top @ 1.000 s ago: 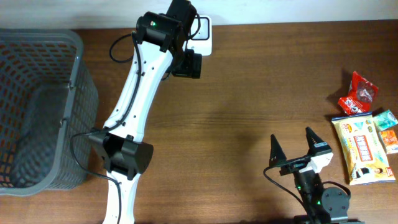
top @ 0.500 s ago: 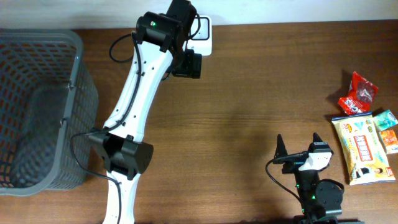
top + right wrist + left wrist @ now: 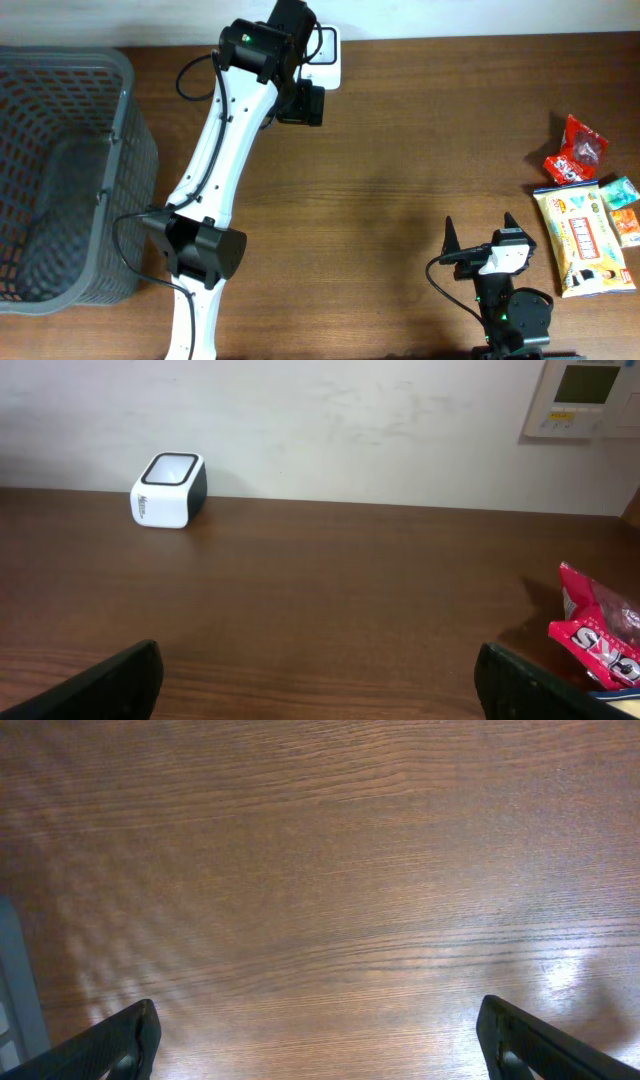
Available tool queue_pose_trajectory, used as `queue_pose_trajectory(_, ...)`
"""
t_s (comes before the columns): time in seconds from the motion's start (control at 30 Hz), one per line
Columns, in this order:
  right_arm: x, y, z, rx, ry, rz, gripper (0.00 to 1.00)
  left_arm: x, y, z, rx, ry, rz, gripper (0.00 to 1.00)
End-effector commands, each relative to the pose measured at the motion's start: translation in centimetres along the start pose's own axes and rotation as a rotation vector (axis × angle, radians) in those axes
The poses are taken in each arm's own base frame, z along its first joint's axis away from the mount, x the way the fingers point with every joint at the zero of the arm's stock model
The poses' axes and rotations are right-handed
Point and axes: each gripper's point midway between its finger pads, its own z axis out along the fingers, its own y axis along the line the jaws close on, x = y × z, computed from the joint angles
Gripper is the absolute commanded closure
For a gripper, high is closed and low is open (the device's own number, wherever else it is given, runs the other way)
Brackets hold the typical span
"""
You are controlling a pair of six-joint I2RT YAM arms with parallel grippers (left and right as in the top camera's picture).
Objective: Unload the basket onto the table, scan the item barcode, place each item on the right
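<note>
Several snack packets lie at the table's right edge: a red one (image 3: 577,150) (image 3: 600,630), a long yellow one (image 3: 580,238) and a small teal one (image 3: 620,190). No barcode can be made out on them. The white scanner (image 3: 328,66) (image 3: 168,490) stands at the back edge, partly under my left arm. My left gripper (image 3: 300,103) (image 3: 316,1010) hangs open right in front of the scanner, over bare wood. My right gripper (image 3: 480,224) (image 3: 318,655) stands open near the front edge, left of the yellow packet, with nothing between its fingers.
A grey mesh basket (image 3: 122,140) fills the left side of the table. My left arm stretches from the front edge to the back across the table's left half. A small orange packet (image 3: 627,226) lies beside the yellow one. A wall panel (image 3: 585,395) hangs behind the table.
My right gripper has drawn back a little toward the front edge and to the right, still open. The left arm and the packets have not moved.
</note>
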Motion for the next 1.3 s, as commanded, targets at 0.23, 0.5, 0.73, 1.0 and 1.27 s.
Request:
queue_pose_trajectory(0.23, 0.3, 0.1, 0.0, -0.002, 0.005, 0.008, 0.01, 0.3, 0.5, 0.2, -0.016, 0.019, -0.012, 0.01)
queue_pose_trajectory(0.5, 0.3, 0.1, 0.0, -0.002, 0.005, 0.008, 0.01, -0.4, -1.3, -1.0, 0.030, -0.043, -0.010, 0.01)
queue_pose_trajectory(0.73, 0.3, 0.1, 0.0, -0.002, 0.005, 0.008, 0.01, 0.3, -0.9, -2.0, 0.076, -0.237, 0.051, 0.01)
queue_pose_trajectory(1.0, 0.3, 0.1, 0.0, -0.002, 0.005, 0.008, 0.01, 10.8, 1.4, 6.0, 0.112, -0.455, 0.138, 0.01)
queue_pose_trajectory(1.27, 0.3, 0.1, 0.0, -0.002, 0.005, 0.008, 0.02, 17.6, 5.9, 2.1, 0.170, -0.994, 0.030, 0.01)
